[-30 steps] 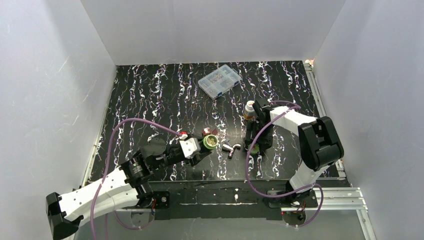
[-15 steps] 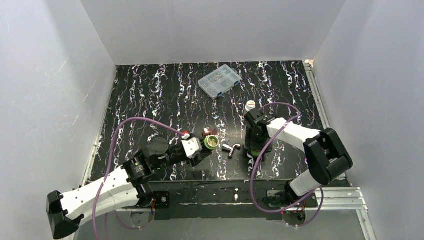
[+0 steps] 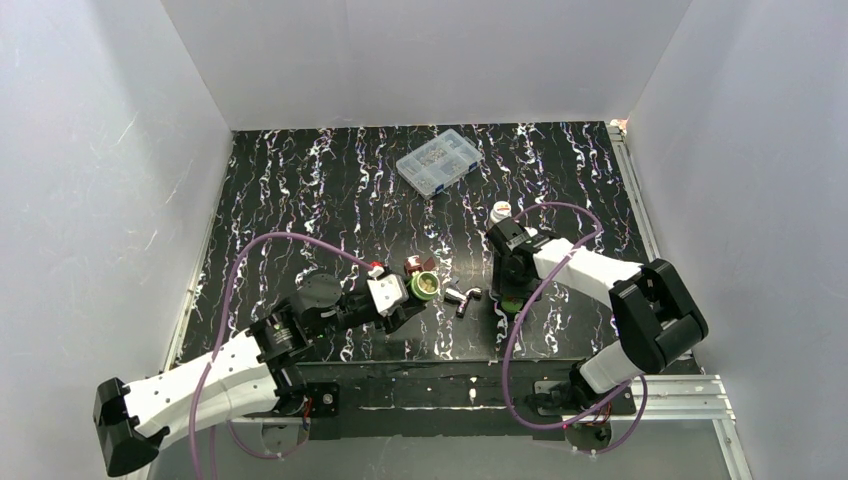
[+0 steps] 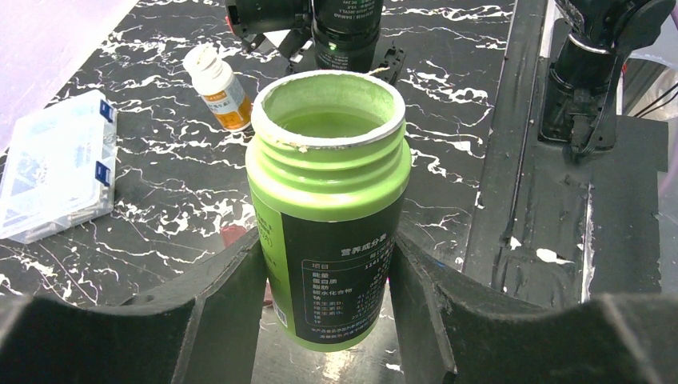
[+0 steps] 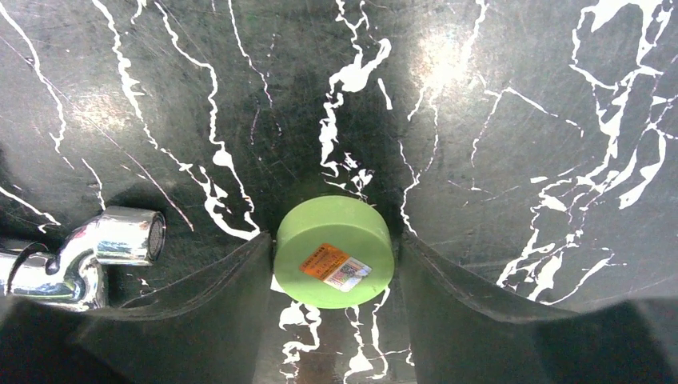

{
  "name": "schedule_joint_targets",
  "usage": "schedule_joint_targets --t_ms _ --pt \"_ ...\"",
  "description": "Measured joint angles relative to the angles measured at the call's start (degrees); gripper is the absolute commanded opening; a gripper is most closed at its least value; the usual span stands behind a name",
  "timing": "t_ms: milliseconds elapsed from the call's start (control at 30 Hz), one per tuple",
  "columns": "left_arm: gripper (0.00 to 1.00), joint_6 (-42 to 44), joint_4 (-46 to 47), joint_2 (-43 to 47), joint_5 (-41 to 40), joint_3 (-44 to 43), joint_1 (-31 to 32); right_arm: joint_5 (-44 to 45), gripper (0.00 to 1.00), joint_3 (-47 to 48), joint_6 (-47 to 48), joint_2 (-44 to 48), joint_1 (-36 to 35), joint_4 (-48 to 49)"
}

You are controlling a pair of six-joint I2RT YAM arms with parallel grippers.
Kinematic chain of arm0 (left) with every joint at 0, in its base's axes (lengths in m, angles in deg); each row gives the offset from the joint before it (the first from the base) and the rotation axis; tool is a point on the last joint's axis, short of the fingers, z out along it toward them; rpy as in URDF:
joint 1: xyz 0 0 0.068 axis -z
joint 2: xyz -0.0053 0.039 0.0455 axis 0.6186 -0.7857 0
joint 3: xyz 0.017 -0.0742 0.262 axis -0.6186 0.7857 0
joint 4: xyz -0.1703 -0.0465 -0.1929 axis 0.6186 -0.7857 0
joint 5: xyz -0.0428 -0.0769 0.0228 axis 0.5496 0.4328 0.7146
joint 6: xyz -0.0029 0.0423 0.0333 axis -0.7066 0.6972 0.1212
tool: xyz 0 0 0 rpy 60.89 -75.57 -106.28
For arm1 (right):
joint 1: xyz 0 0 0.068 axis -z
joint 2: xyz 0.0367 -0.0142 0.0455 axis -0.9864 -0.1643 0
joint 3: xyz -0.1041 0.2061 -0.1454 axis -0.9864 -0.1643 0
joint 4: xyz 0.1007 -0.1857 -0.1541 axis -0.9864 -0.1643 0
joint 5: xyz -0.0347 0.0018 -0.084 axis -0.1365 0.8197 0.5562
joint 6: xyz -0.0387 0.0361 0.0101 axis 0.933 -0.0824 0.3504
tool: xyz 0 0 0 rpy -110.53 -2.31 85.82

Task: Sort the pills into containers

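The left gripper [image 4: 328,308] squeezes the open green bottle [image 4: 328,160] upright so nothing spills. The right gripper [image 5: 333,248] has its jaws around the green cap [image 5: 336,228] to set it down. I cannot tell if they squeeze.

Two bottles are on show: one green bottle [image 4: 328,208] without a lid and one white bottle [image 4: 217,86] with an orange label. There is one loose green cap [image 5: 334,251], one clear plastic box [image 3: 438,160], one chrome pipe fitting [image 5: 80,256] and one small red object [image 3: 412,264].

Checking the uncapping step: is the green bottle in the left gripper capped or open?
Open. The green bottle shows a bare, uncovered mouth; a green cap lies separately on the table.
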Motion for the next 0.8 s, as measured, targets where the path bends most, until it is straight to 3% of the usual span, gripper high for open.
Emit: schedule_joint_targets --t_ms 133,200,267,433,600,800 --pt "0.00 -0.2 0.0 -0.7 0.3 0.0 0.0 0.2 0.60 -0.6 -0.1 0.5 0.0 0.0" --pt "0.00 -0.2 0.0 -1.0 0.5 0.0 0.0 0.0 0.49 -0.9 0.0 0.7 0.0 0.2" --pt "0.00 -0.3 0.0 -1.4 0.6 0.0 0.0 0.0 0.45 -1.2 -0.2 1.2 0.0 0.3" --pt "0.00 -0.7 0.0 -2.5 0.9 0.0 0.0 -0.5 0.27 -1.8 -0.1 2.6 0.0 -0.5" --pt "0.00 -0.9 0.0 -3.7 1.4 0.0 0.0 -2.4 0.26 1.7 0.6 7.6 0.0 -6.4" --pt "0.00 -1.5 -0.1 -5.9 2.9 -0.3 0.0 -11.5 0.26 16.5 4.9 17.9 -0.2 -11.5"
